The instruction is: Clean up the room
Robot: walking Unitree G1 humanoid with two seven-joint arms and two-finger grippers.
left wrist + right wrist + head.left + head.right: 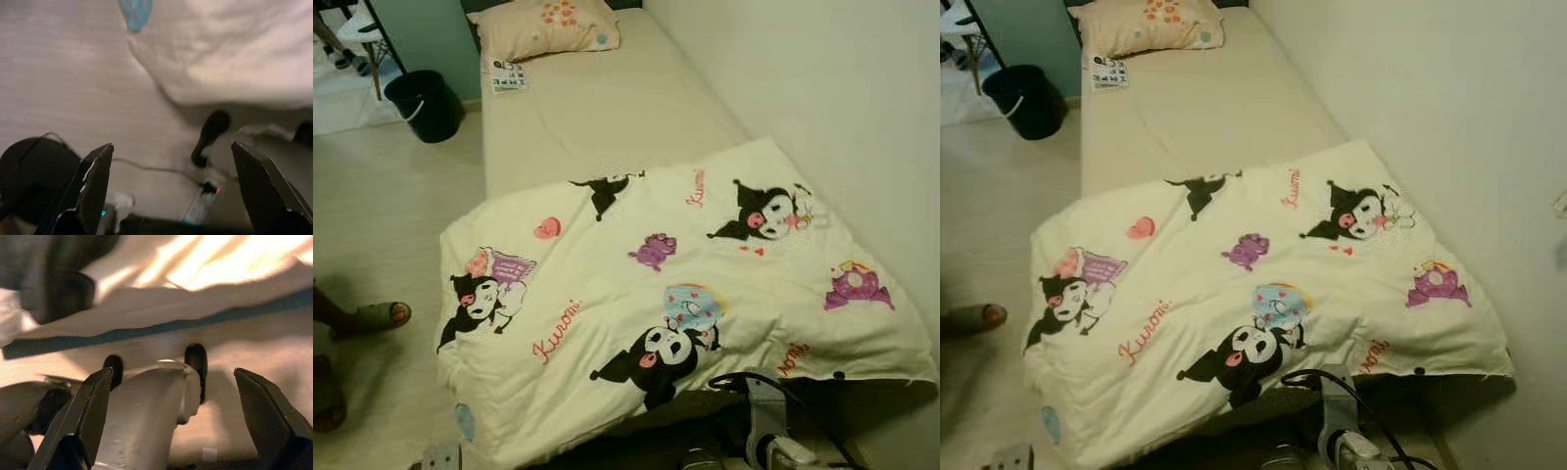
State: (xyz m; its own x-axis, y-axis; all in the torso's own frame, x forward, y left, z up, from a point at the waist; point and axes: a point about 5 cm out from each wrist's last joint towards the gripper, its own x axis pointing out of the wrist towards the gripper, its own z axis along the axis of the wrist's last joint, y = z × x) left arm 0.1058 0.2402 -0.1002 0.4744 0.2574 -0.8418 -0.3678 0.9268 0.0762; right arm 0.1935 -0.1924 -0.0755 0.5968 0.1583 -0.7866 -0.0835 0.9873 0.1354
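Note:
A cream cartoon-print blanket (666,294) lies spread over the near end of the bed (597,108), its near edge hanging over the foot. At the head sit a peach pillow (548,27) and a small printed card (509,76). My left gripper (171,191) is open, low above the floor beside the blanket's hanging corner (234,54). My right gripper (173,421) is open too, below the blanket edge (195,289), with nothing between its fingers.
A black bin (426,103) stands on the floor left of the bed's head. A person's sandalled foot (374,316) is at the left edge. A white wall (822,88) runs along the bed's right side. A chair leg (372,59) shows top left.

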